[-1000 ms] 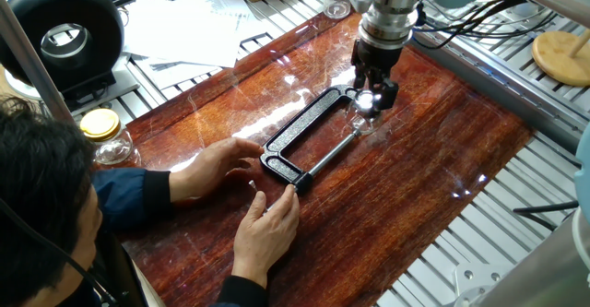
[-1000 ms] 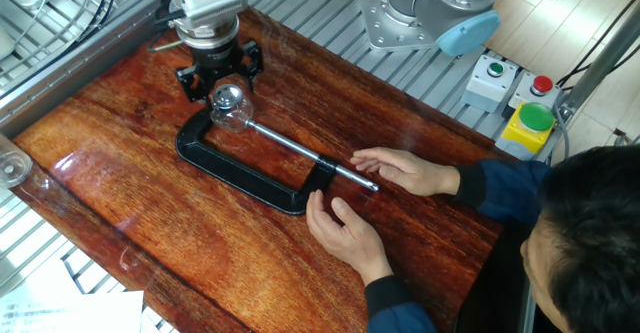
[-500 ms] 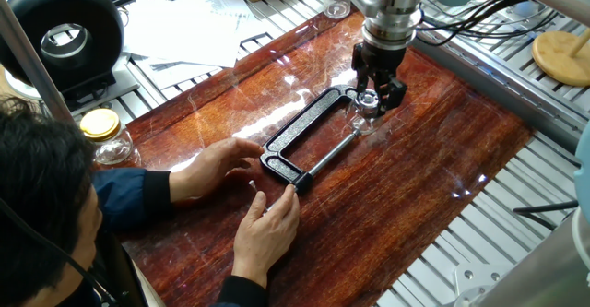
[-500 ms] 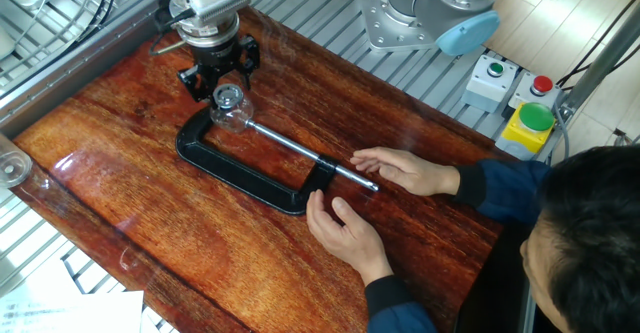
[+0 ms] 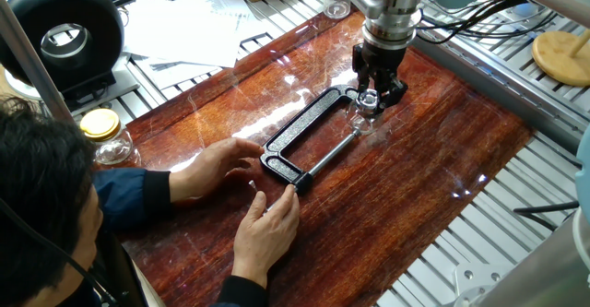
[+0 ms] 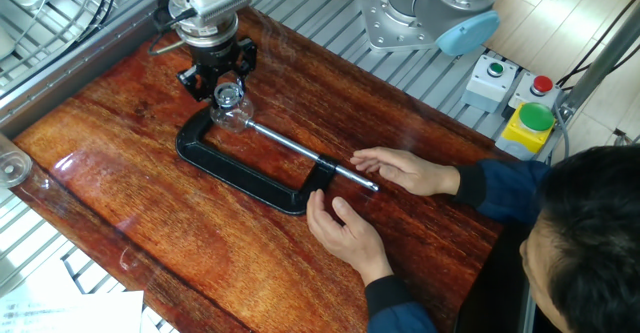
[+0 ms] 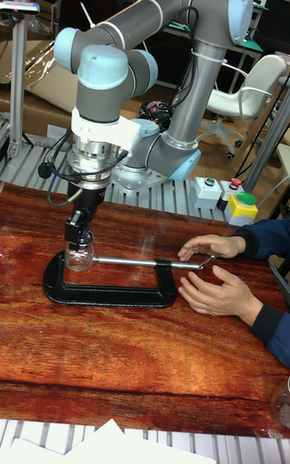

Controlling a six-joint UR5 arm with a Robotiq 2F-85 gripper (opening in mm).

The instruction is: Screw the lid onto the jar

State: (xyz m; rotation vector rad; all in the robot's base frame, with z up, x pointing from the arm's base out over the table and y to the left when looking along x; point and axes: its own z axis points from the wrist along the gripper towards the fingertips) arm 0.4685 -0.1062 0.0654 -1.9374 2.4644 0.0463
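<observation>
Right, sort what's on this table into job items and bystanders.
Job items: the jar, the lid on its mouth, the tool over the lid, the black C-clamp around the jar.

Bystanders: yellow-lidded jar, papers, button box.

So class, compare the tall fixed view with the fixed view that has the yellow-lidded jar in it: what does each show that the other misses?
Only the tall view shows the whole arm, the button boxes and a white chair. Only the other shows the yellow-lidded jar and a black round device. Both show the gripper over the jar, the clamp and the person's hands.
</observation>
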